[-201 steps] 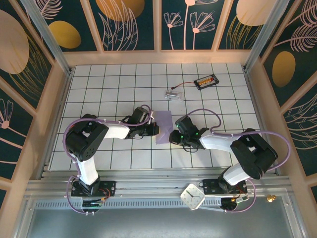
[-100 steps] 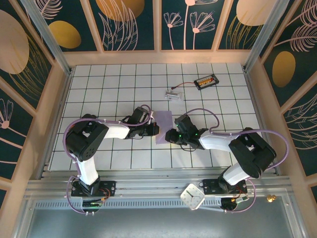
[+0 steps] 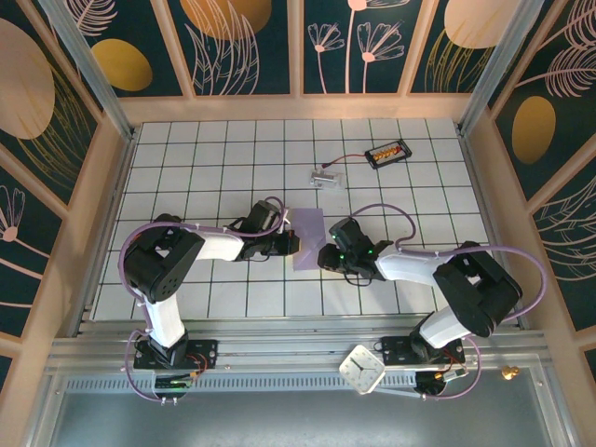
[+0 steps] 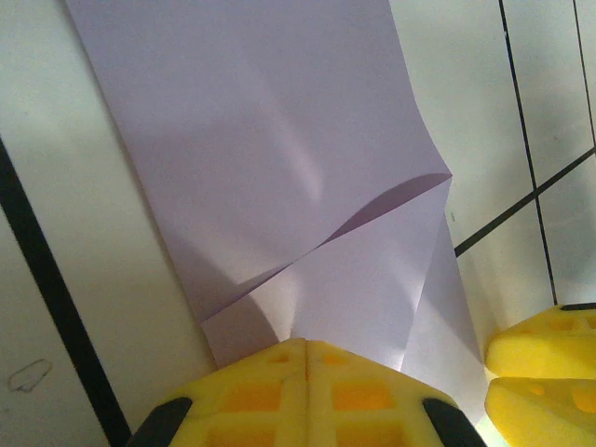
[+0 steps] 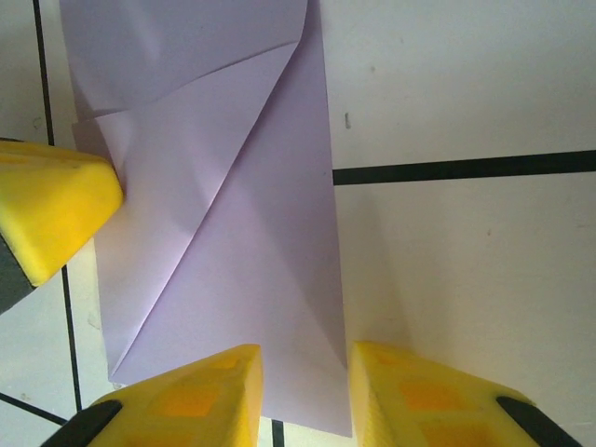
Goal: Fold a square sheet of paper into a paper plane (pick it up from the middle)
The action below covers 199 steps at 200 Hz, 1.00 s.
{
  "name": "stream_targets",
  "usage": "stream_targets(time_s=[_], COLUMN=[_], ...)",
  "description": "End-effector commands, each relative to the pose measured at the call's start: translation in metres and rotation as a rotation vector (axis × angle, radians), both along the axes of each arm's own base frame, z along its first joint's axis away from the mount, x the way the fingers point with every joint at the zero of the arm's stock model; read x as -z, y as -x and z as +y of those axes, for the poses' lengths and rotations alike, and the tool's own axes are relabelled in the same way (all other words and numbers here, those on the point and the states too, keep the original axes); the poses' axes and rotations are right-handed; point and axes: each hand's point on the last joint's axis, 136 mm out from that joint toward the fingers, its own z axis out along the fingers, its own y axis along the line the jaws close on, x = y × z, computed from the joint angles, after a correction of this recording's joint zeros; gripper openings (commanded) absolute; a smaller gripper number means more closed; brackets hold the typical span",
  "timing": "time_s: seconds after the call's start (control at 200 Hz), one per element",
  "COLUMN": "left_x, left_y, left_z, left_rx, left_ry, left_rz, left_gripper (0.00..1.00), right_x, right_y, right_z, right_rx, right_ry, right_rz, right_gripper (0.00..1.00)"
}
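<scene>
Sheet pinned mid-fold at the table's centre

The square sheet of paper (image 3: pixel 307 237) lies on the tiled table (image 3: pixel 205 158) between the two arms. It is doubled into a narrow lavender strip, with diagonal creases across it. One diagonal flap bows up a little off the layer beneath, so the fold does not look pressed flat yet. No nose or wings are formed, so I judge the task to be at an early fold.

The left gripper (image 3: pixel 294 244) meets the strip from the left. Its wrist view shows the yellow fingers clenched together, tips down on the paper's near edge. I cannot tell whether a layer is caught between them. That placement reads as an anchor: closed fingers make one blunt point that keeps thin paper from sliding while the other arm works.

The right gripper (image 3: pixel 323 256) comes in from the right at the strip's near end. In its own view the jaws stand partly apart, with a corner of the strip lying in the gap and nothing visibly squeezed. The position suits either nipping that edge or running along it to set a crease.

The two grippers sit just beside each other, so they could collide. Any drag could also skew the creases already made.

A small clear piece with a wire (image 3: pixel 326 177) lies well apart, toward the far side.
</scene>
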Motion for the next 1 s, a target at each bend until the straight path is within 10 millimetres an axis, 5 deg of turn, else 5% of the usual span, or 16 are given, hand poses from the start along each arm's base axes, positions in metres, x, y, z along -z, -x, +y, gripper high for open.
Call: stream_targets(time_s=[0.0,0.285,0.991], left_x=[0.021,0.02,0.019], left_y=[0.012,0.011,0.011], left_z=[0.008,0.006,0.006], left_rx=[0.019,0.022,0.029], left_ry=[-0.053,-0.047,-0.049], left_rz=[0.058,0.057,0.061], left_gripper=[0.0,0.0,0.0], right_x=[0.005,-0.005,-0.009], right_y=[0.001,-0.002,-0.019], right_z=[-0.002,0.028,0.019], right_rx=[0.003,-0.067,-0.049], right_ry=[0.033,-0.112,-0.184], right_rz=[0.003,-0.003,-0.053], right_gripper=[0.32,0.33,0.33])
